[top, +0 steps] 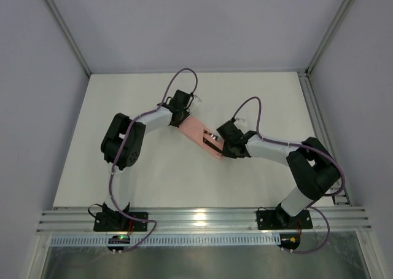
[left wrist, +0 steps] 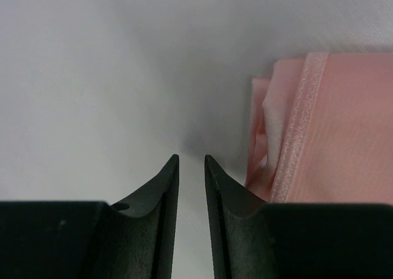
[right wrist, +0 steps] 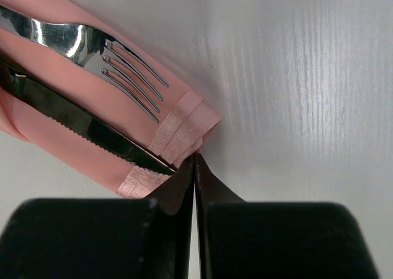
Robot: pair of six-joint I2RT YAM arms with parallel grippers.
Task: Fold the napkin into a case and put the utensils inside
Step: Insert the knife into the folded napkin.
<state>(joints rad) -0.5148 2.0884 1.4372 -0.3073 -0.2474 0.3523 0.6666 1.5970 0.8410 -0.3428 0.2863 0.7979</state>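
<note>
A small oblong pale-pink cloth case [top: 195,131] lies near the middle of the white desk [top: 123,107], running from 10 o'clock to 4 o'clock in the overhead view. A silvery-tined fork [right wrist: 126,73] and a slender black serrated knife [right wrist: 86,126] rest side by side on it, their tips near its hemmed end. The right claw [right wrist: 195,159] is clenched tight, its tips touching that hem at the 4 o'clock end; whether it pinches cloth is unclear. The left claw [left wrist: 191,162], at the 10 o'clock end, stands narrowly parted and grasps nothing, with the folded cloth just beside it at 3 o'clock.
</note>
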